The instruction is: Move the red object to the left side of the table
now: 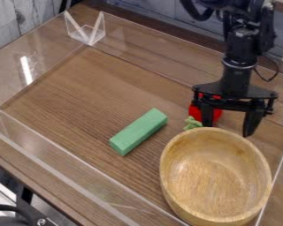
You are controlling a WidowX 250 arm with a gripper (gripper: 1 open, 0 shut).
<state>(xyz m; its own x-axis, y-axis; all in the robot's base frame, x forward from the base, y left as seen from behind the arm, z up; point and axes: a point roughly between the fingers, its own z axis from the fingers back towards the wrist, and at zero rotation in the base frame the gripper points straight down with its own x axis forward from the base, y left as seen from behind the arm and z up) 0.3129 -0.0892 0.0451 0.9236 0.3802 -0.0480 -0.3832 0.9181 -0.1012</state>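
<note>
while spread wide, hand (233, 113) sits slightly right of red object (204, 110), empty

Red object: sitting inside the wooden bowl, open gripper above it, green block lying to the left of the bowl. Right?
Not quite. In the camera view the red object is on the table just behind the wooden bowl, not inside it. The rest stands: the gripper is open above it, and the green block lies left of the bowl.

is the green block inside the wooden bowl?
No. The green block lies flat on the table, to the left of the wooden bowl and apart from its rim.
</note>
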